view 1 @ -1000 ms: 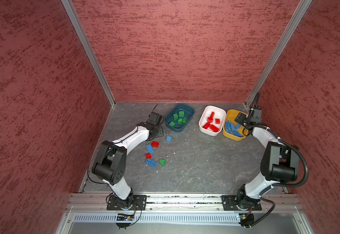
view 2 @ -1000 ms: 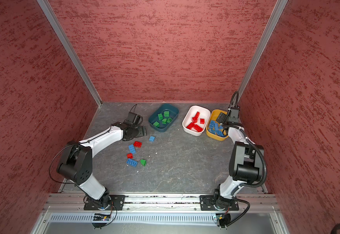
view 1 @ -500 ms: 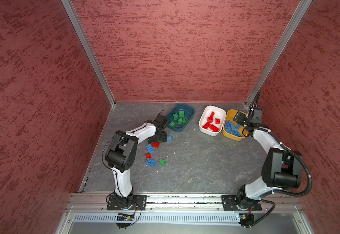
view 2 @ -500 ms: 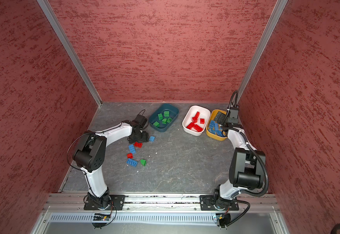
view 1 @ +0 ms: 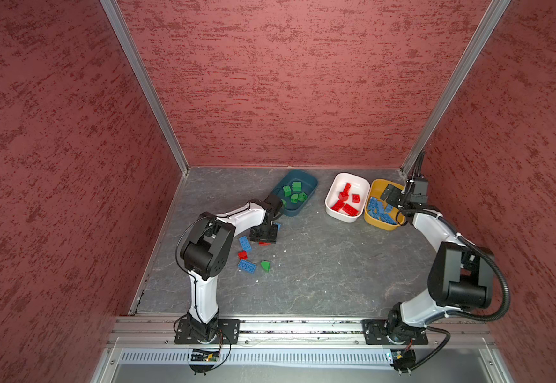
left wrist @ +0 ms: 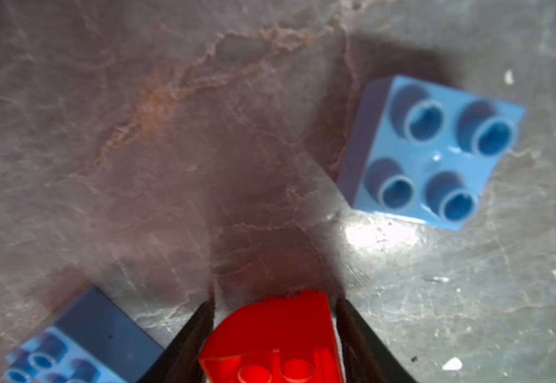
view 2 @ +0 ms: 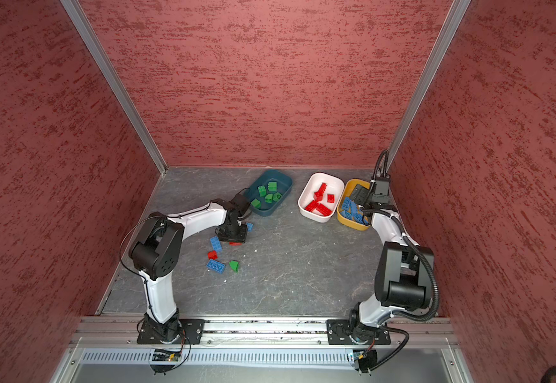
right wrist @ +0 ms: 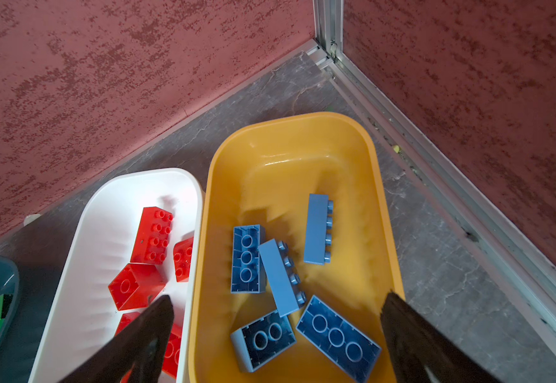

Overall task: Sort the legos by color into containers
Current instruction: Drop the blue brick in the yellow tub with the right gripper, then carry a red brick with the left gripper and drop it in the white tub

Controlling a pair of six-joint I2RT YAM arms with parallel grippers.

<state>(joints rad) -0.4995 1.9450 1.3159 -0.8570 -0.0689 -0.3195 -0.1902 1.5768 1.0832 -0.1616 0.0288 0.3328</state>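
Observation:
My left gripper [left wrist: 273, 305] points down at the floor, closing on a red lego [left wrist: 270, 335] that lies between its fingers; in both top views only the lego's edge [view 1: 264, 243] shows under it. Loose legos lie around: a blue square one [left wrist: 432, 152], a blue long one [view 1: 245, 243], a small red one [view 1: 242, 254], another blue one [view 1: 247, 266] and a green wedge [view 1: 265, 265]. My right gripper [right wrist: 278, 298] hangs wide open and empty over the yellow container [right wrist: 303, 132], which holds blue legos. The white container [view 1: 336, 185] holds red ones, the teal container [view 1: 314, 185] green ones.
The three containers stand in a row along the back wall. The yellow one sits close to the back right corner and its metal rail [right wrist: 435, 149]. Both arm bases are bolted to the front rail [view 1: 303, 326].
My left gripper swung from beside the teal container down to the loose pile and began closing around the red lego. The right gripper stayed open over the yellow container.

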